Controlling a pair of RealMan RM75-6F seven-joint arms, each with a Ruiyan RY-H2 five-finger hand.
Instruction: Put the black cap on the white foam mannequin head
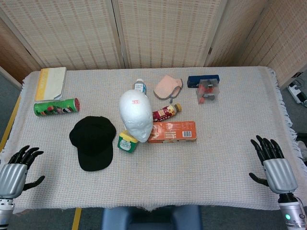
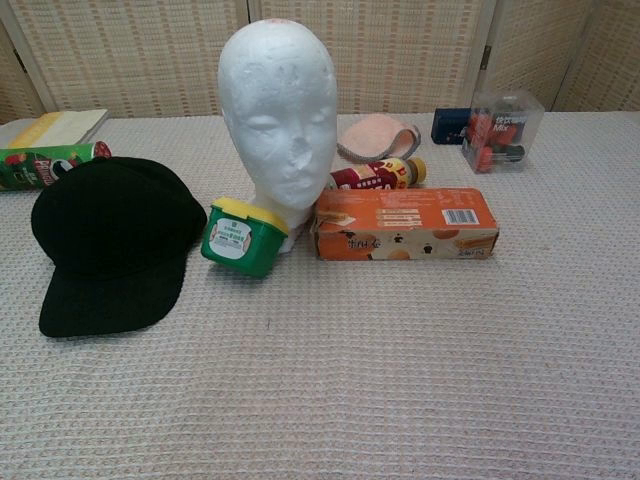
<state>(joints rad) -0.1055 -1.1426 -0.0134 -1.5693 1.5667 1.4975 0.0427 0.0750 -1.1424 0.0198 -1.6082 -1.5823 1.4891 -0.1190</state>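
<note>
Both hands hovering spread, holding nothing. Cap sitting up & right of left hand, brim pointing back toward robot; mannequin head just beyond it. Right hand well apart, so left's nearer.

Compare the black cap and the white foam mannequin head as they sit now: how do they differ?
The black cap lies flat with its brim toward the robot; the mannequin head stands upright, facing the robot. The cap lies apart; the mannequin head has a green tub against its base. Both rest on the table, untouched by either hand.
</note>
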